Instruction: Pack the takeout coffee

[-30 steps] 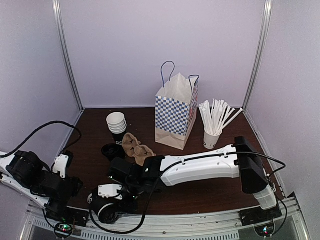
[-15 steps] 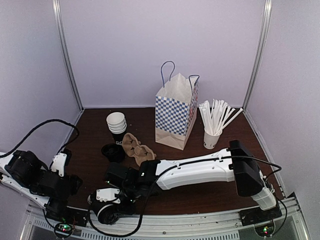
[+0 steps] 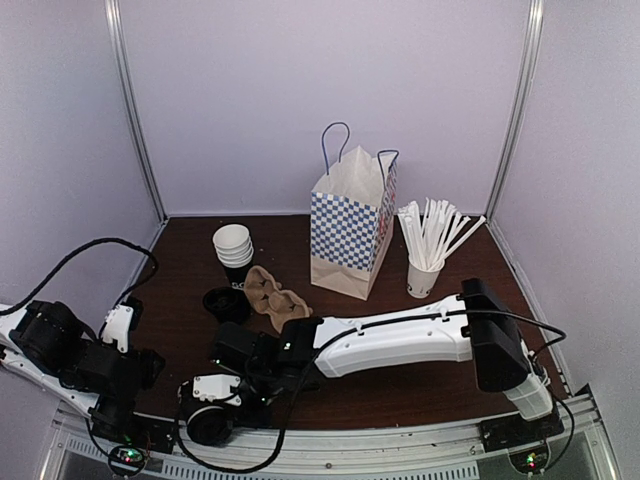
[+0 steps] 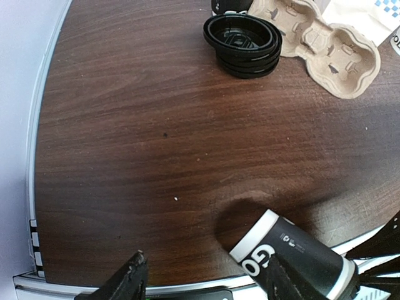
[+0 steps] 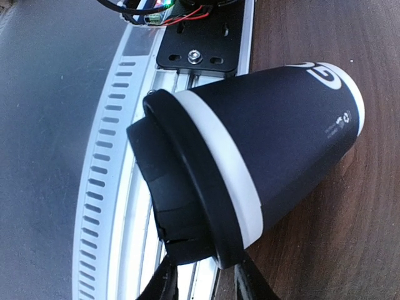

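Takeout coffee (image 5: 275, 144) print: wrist views only.

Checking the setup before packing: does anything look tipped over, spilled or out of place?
Yes. The lidded coffee cup lies on its side at the near edge of the table, with its lid toward the metal rail, instead of standing upright. No spill shows around it.

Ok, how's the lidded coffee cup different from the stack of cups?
The coffee cup wears a black lid; the stack of cups is lidless, white insides showing. The coffee cup lies tipped at the near edge; the stack stands upright farther back. Both are black outside.
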Motion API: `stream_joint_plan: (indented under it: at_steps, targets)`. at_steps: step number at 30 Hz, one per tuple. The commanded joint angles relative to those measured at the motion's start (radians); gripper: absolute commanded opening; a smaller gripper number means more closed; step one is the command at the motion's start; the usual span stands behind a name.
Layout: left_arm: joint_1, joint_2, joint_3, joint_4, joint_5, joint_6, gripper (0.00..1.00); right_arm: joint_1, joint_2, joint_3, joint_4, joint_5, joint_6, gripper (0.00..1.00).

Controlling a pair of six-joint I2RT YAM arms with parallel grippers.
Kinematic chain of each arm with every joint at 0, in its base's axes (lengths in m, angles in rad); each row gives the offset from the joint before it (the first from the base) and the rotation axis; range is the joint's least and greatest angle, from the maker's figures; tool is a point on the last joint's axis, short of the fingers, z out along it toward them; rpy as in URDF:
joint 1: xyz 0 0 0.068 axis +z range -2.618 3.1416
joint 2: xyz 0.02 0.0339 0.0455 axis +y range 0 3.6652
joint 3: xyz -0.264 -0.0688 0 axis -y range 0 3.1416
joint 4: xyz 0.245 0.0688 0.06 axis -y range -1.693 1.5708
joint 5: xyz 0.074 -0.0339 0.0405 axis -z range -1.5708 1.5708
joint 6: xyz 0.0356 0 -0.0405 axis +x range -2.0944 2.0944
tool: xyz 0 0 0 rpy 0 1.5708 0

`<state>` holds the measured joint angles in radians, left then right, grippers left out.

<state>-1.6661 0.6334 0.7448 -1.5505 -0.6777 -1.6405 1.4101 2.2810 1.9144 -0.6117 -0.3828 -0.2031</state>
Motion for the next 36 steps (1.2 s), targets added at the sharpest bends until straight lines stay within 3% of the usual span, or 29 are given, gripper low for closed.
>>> stream_joint_plan:
  at_steps: [1, 8, 13, 18, 26, 32, 36]
  targets:
    - [-0.003, -0.017, -0.001, 0.002, -0.033, 0.021, 0.66, -0.029, -0.080, -0.040, 0.016, -0.047, 0.060, 0.22]
    - [-0.003, -0.003, -0.013, 0.113, 0.003, 0.149, 0.66, -0.069, -0.092, -0.049, 0.011, -0.112, 0.123, 0.22]
    - [-0.003, 0.046, 0.019, 0.129, 0.006, 0.195, 0.66, -0.139, -0.204, -0.124, -0.005, -0.203, 0.184, 0.22]
    - [-0.004, 0.079, 0.048, 0.130, -0.033, 0.219, 0.67, -0.257, -0.280, -0.165, -0.134, -0.333, 0.239, 0.23]
    - [0.011, 0.073, 0.068, 0.134, -0.069, 0.217, 0.69, -0.447, -0.502, -0.383, -0.134, -0.458, 0.313, 0.25]
    - [0.089, 0.116, 0.116, 0.133, -0.056, 0.272, 0.72, -0.605, -0.587, -0.439, -0.294, -0.563, 0.305, 0.26]
    - [0.217, 0.170, 0.121, 0.260, 0.023, 0.433, 0.72, -0.714, -0.610, -0.526, -0.415, -0.657, 0.283, 0.27]
